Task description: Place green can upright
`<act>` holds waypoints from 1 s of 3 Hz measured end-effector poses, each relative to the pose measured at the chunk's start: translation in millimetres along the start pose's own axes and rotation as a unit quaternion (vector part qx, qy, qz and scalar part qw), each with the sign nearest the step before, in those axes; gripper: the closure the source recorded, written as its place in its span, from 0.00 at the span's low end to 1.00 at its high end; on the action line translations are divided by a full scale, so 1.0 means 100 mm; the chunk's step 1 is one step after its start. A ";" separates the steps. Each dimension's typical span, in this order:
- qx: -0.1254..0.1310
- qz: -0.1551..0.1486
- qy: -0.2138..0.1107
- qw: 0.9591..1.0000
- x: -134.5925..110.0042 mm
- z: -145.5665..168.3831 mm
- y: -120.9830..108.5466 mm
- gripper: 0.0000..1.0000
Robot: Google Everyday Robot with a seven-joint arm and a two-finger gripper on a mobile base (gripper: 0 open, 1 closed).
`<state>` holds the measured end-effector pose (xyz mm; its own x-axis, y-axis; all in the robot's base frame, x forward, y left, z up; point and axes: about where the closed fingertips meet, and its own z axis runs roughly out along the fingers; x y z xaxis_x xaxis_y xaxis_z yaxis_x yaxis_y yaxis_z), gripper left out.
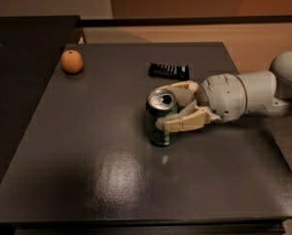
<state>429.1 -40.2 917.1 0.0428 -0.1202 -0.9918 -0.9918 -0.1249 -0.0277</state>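
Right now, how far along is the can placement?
Done: the green can stands upright on the table, open end up. In hand: the gripper is letting go of it, a finger on each side. Left: pull away.

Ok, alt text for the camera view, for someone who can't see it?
A green can stands upright mid-table, between the fingers of the gripper, which reaches in from the right. On the dark table, an orange sits at the far left corner; a black ridged bar lies behind the can.
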 end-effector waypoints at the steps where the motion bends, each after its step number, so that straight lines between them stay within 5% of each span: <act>1: -0.002 -0.001 0.000 1.000 -0.01 0.02 0.00 0.13; 2: -0.003 -0.002 0.001 1.000 -0.02 0.04 0.01 0.00; 3: -0.003 -0.002 0.001 1.000 -0.02 0.04 0.01 0.00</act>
